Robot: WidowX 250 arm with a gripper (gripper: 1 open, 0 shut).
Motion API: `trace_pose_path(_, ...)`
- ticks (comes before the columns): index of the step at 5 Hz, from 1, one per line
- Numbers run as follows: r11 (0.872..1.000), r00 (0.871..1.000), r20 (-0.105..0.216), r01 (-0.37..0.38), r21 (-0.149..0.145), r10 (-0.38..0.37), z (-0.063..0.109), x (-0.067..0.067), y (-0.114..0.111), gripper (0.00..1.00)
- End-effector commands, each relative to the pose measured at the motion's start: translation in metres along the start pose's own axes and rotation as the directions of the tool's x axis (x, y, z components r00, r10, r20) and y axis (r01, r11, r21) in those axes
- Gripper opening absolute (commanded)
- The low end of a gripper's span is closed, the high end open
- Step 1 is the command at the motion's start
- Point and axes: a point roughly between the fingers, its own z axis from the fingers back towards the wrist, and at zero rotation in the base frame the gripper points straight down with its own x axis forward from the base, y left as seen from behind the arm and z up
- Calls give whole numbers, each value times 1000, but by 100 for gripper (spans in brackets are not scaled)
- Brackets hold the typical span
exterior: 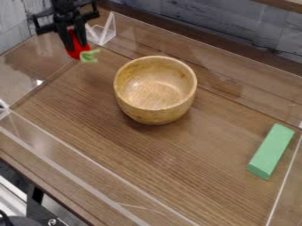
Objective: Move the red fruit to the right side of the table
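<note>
The red fruit (80,44), a small glossy strawberry with a green leafy end pointing down, hangs a little above the table (118,159) at the far left. My gripper (76,39) is shut on the red fruit from above, its black fingers pinching the sides. Most of the fruit's upper part is hidden between the fingers.
A wooden bowl (154,88) stands mid-table, right of the gripper. A flat light-green block (271,150) lies near the right wall. Low clear acrylic walls (48,150) edge the tabletop, with one panel close behind the gripper.
</note>
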Motion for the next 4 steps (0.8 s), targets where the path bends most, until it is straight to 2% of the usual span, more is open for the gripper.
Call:
trace_pose_path(1, 992, 991, 60, 121, -18, -120, 32, -22, -22, 0)
trace_pose_path(2, 975, 974, 43, 223, -3, -223, 29, -48, -36, 0)
trace_pose_path(4, 932, 932, 12, 362, 11, -362, 27, -96, -59, 0)
